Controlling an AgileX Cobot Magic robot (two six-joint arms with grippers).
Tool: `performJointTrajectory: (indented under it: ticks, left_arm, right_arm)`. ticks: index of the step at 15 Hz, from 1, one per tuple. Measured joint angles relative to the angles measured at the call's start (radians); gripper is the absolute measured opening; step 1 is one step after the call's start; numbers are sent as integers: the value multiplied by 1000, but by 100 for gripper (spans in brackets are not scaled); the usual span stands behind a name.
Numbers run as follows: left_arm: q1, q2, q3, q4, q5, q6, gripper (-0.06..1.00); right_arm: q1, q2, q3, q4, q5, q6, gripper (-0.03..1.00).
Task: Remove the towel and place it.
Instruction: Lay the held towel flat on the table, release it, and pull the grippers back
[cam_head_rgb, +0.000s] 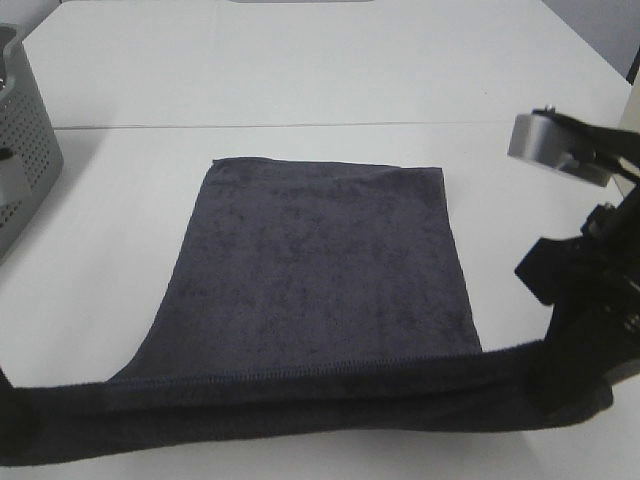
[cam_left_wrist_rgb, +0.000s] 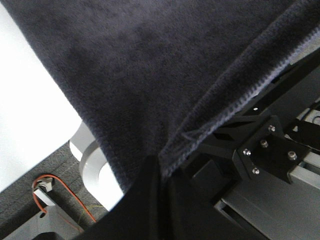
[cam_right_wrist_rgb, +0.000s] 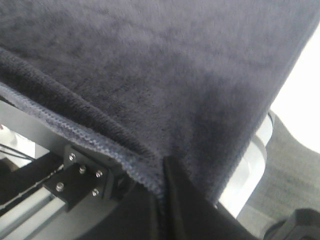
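Note:
The dark charcoal towel (cam_head_rgb: 320, 260) lies spread flat on the white table (cam_head_rgb: 300, 80). Its near edge is lifted and stretched taut between my two grippers. My left gripper (cam_head_rgb: 12, 430) is shut on the towel's near-left corner at the bottom left of the exterior view. The left wrist view shows it pinching the hemmed edge (cam_left_wrist_rgb: 162, 167). My right gripper (cam_head_rgb: 575, 385) is shut on the near-right corner. The right wrist view shows it clamping the hem (cam_right_wrist_rgb: 162, 177). The towel (cam_left_wrist_rgb: 150, 65) (cam_right_wrist_rgb: 160, 65) fills part of both wrist views. No white tag is visible.
A grey perforated basket (cam_head_rgb: 25, 150) stands at the table's far left edge. My right arm's body and camera housing (cam_head_rgb: 555, 145) rise at the right edge. A seam in the table (cam_head_rgb: 300, 125) runs behind the towel.

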Motion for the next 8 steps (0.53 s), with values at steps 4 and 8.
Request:
performJointTrajectory:
  ticks: [4,8]
  left_arm:
    - [-30,49,100,-54,-4,26,0]
    - [-222,124,109,-22,-14,8,0]
  right_arm:
    - [0,-1,103,29,-4,32,1]
    - [-3,-2,163,24,2,53,1]
